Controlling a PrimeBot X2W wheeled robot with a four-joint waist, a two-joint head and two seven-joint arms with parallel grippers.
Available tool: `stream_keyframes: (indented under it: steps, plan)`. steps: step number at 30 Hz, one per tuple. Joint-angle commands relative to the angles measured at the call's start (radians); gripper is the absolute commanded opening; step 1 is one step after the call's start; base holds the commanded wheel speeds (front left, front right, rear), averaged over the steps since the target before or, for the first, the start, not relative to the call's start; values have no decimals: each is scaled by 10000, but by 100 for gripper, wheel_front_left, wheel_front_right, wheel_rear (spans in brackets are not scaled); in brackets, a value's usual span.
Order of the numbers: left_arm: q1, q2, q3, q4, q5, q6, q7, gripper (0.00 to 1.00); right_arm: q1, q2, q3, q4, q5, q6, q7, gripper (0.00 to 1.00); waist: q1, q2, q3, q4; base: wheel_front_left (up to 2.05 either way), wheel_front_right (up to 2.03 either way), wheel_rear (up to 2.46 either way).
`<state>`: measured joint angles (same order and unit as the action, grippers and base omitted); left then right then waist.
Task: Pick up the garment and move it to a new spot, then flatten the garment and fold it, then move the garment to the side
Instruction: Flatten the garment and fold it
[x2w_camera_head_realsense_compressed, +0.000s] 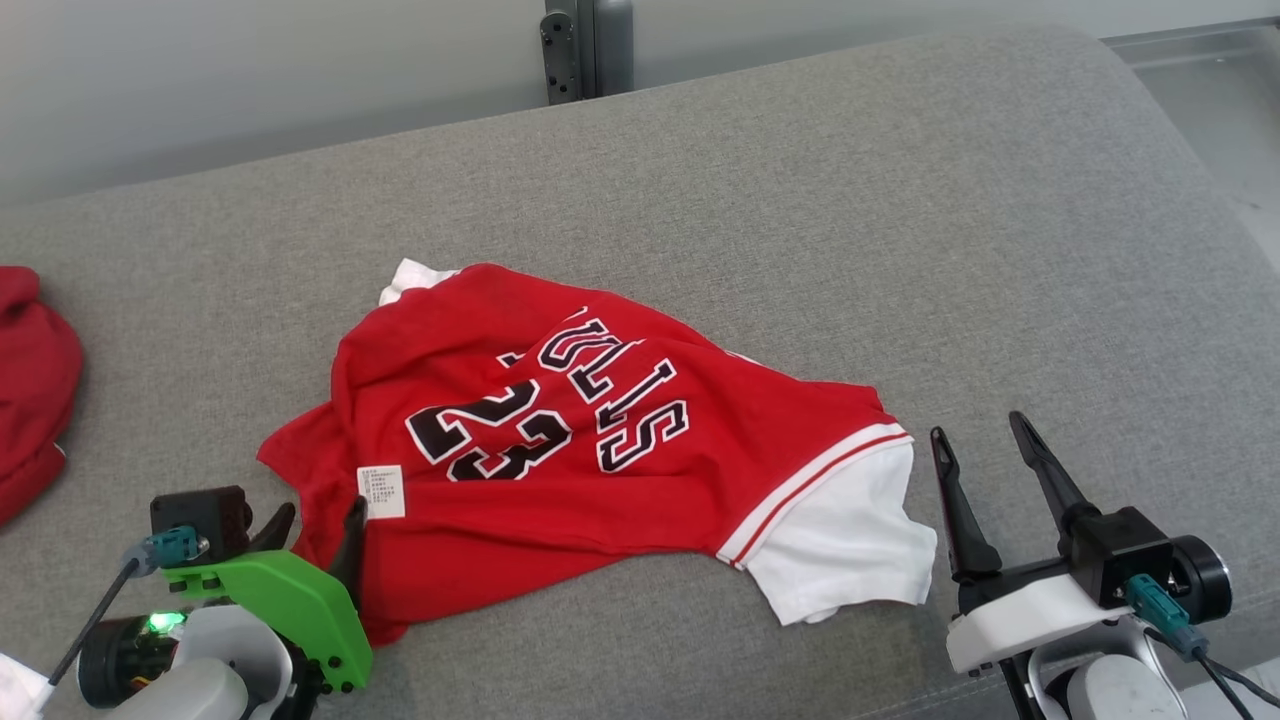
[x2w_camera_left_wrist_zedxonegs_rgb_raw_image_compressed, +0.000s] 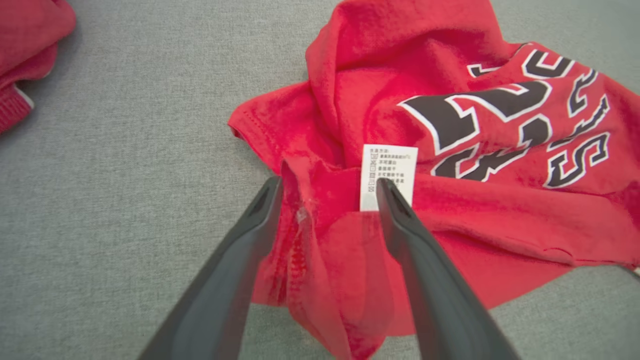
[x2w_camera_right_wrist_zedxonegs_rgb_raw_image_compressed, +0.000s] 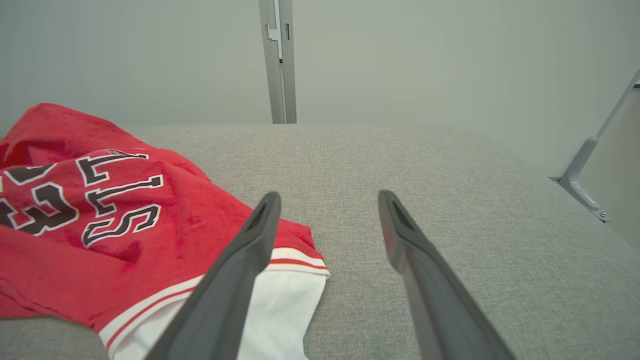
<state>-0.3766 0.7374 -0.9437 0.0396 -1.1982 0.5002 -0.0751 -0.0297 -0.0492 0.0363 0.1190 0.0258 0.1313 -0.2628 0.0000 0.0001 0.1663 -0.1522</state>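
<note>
Straddling hem of crumpled red-and-white cloth jersey (x2w_camera_head_realsense_compressed: 560, 430), left hand (x2w_camera_left_wrist_zedxonegs_rgb_raw_image_compressed: 330, 185) spread — seemingly poised to pinch. Holding right hand (x2w_camera_head_realsense_compressed: 978, 428) spread beside its sleeve.

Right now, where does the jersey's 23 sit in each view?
Head view: 23 left of centre, on the red jersey.
Left wrist view: 23 upper right, past the care label.
Right wrist view: 23 at the left edge, partly cut off.
Shared landmark: the black letters next to it.
</note>
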Motion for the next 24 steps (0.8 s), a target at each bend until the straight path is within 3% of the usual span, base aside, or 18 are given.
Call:
stream_keyframes:
  steps: [1, 2, 3, 7, 10, 18, 21, 24]
  plan:
    - [134, 80, 17, -17, -115, -67, 47, 44, 98, -22, -39, -6, 42, -10, -31, 100, 0, -1, 12, -2, 0, 0, 0]
    - [150, 90, 8, -24, -140, -104, 91, 26, 92, -22, -49, -8, 49, -10, -31, 100, 0, -1, 26, 5, 0, 0, 0]
    - [145, 95, -5, -35, -149, -166, 94, 0, 88, -21, -56, -17, 54, -10, -31, 100, 0, -1, 37, 18, 0, 0, 0]
    - [142, 60, 137, -272, -266, -485, -89, 0, 185, -22, -169, -1, 42, -10, -31, 100, 0, -1, -17, 163, 0, 0, 0]
    - [360, 183, 183, -1034, -432, -1007, -173, 0, 315, -22, -274, -3, -38, -10, -31, 100, 0, -1, -114, 390, 0, 0, 0]
    - [1908, 1311, -257, -3396, -1064, -1982, -33, 0, 586, -57, -365, 72, -191, -10, -31, 100, 0, -1, -447, 1048, 0, 0, 0]
    - [2538, 1684, -417, -3564, -1374, -2220, -126, 0, 657, -101, -332, 98, -195, -10, -31, 100, 0, -1, -527, 1271, 0, 0, 0]
    - [2887, 1588, -533, -3271, -1571, -2366, -152, 0, 666, -154, -315, 140, -191, -10, -31, 100, 0, -1, -570, 1492, 0, 0, 0]
